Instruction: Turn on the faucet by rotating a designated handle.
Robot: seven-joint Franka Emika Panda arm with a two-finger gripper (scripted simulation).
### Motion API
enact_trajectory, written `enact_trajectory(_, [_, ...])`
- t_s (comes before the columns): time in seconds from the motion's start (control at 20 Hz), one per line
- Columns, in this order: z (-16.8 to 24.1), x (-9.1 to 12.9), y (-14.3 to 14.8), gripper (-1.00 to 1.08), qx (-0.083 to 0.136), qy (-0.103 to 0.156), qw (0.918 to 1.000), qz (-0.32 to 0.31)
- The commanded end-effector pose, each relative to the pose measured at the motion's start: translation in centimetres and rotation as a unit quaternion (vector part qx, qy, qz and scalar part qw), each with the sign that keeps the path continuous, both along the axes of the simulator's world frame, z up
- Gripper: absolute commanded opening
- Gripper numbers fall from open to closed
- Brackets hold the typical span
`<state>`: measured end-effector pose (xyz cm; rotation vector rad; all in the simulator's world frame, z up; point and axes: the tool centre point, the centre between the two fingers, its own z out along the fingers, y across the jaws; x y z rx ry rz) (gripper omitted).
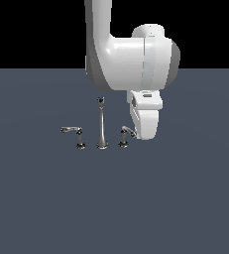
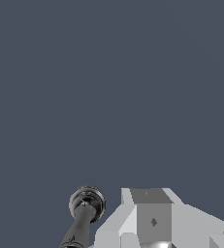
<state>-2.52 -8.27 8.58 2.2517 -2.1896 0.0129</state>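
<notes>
Exterior view: on the dark grey-blue tabletop [image 1: 46,208] stands the small chrome three-piece faucet [image 1: 102,124]. Its short chrome lever handle [image 1: 125,135] sits just beside the tall slender spout, touching or nearly touching the white tool [image 1: 144,130].

Wrist view: the same handle [image 2: 86,209] appears beside the tool's grey body; whether its jaws are apart or together cannot be told.

Flat dark blue-grey floor [image 1: 46,208] fills lower scene; plain black backdrop [image 1: 31,30] above straight horizon.

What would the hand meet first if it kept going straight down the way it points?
Probably the handle, or the floor just beside it: the hand hangs right next to that lever, but depth is unclear.
</notes>
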Motion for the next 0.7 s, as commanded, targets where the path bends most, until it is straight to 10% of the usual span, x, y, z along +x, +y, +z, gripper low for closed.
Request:
enact_trajectory(0.0, [0.0,-0.6,2.3,-1.0,0.003,0.002,0.9999,0.011])
enact_trajectory(0.65, [0.0,-0.4,6.4,-1.0,0.002,0.002,1.0,0.006])
